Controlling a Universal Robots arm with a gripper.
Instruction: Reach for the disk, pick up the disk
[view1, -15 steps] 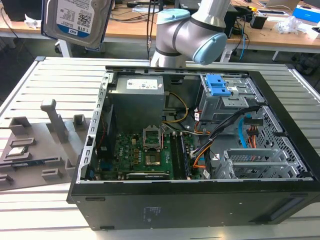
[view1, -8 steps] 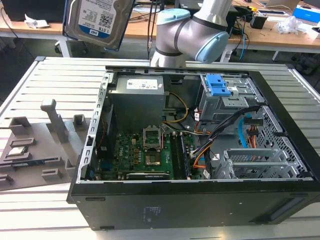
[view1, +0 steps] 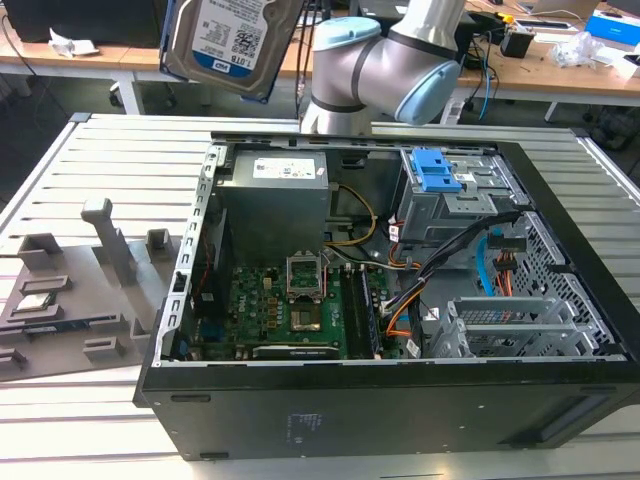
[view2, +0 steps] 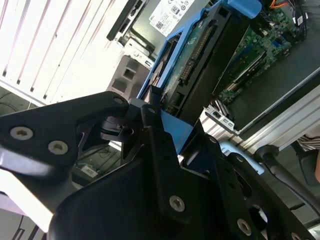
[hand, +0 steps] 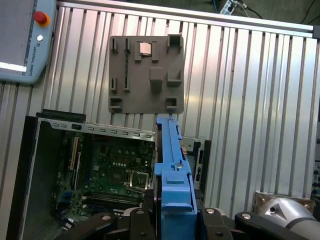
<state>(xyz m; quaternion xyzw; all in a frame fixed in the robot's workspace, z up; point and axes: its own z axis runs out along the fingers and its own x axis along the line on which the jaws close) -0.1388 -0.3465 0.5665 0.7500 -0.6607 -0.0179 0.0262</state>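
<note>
The disk (view1: 235, 45) hangs high above the open computer case, its white-and-blue label facing the exterior camera and its lower end tilted toward the exterior view's left. In both wrist views my gripper (hand: 172, 216) is shut on it. The black fingers (view2: 150, 117) clamp the bright blue bracket at one end of the disk (view2: 197, 55), whose silver body and connector edge run away from the gripper. In the first wrist view the disk (hand: 171, 160) appears edge-on as a blue strip rising from between the fingers.
The open black computer case (view1: 560, 300) lies on the slatted metal table, with its motherboard, power supply and cables exposed. A grey drive cage with blue latches (view1: 440, 170) sits at its back right. A grey fixture plate (view1: 70, 290) lies left of the case. A teach pendant (hand: 22, 40) rests on the table.
</note>
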